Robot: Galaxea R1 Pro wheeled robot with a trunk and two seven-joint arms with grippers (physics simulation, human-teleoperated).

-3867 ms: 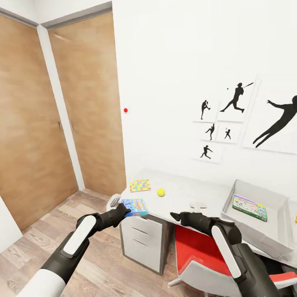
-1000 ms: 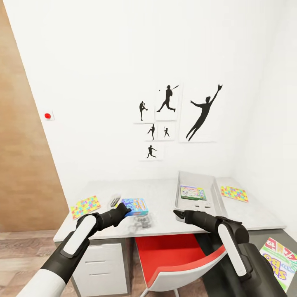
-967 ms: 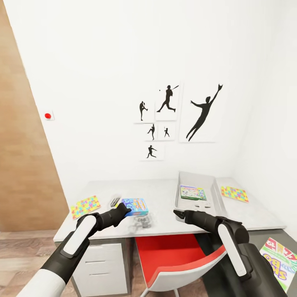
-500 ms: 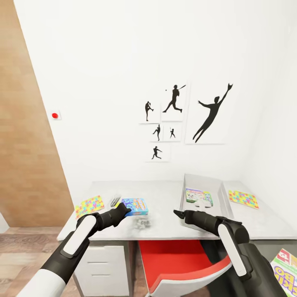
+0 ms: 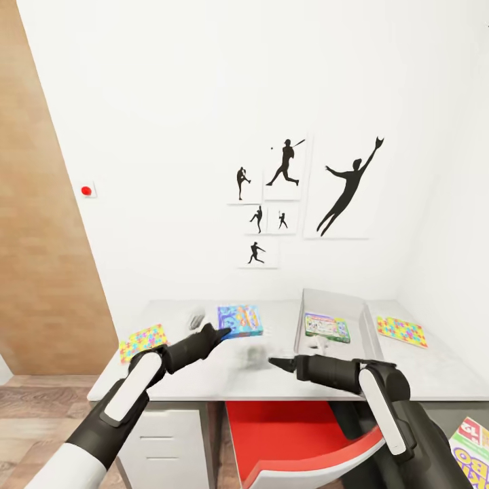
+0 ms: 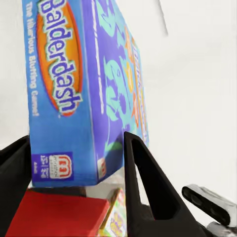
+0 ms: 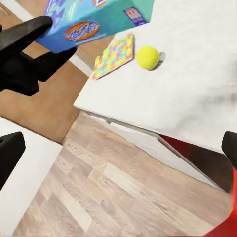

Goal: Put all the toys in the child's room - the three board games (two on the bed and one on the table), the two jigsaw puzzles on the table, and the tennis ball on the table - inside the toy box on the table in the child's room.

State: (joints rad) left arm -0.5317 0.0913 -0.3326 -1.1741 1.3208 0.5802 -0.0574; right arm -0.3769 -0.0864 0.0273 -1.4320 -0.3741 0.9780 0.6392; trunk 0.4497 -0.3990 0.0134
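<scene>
My left gripper (image 5: pixel 219 333) is shut on the blue board game (image 5: pixel 239 320), lettered "Balderdash" (image 6: pixel 74 94), and holds it above the table (image 5: pixel 204 380). The grey toy box (image 5: pixel 336 300) stands to its right with a green-edged board game (image 5: pixel 327 327) inside. One jigsaw puzzle (image 5: pixel 142 341) lies at the table's left end, another (image 5: pixel 402 331) right of the toy box. The tennis ball (image 7: pixel 147 57) rests on the table beside the left puzzle (image 7: pixel 114 55). My right gripper (image 5: pixel 275 362) hovers open over the table's front, holding nothing. A yellow-green-red board game (image 5: pixel 471 440) lies low at the far right.
A red chair (image 5: pixel 299 435) is tucked under the table in front of me. White drawers (image 5: pixel 170 441) sit under the table's left end. A brown door (image 5: pixel 34 204) is at the left, and a wood-plank floor (image 7: pixel 113 192) lies below the table edge.
My left gripper has carried the blue board game forward and to the right over the table. The right gripper has moved a little to the left. The view has shifted slightly.
</scene>
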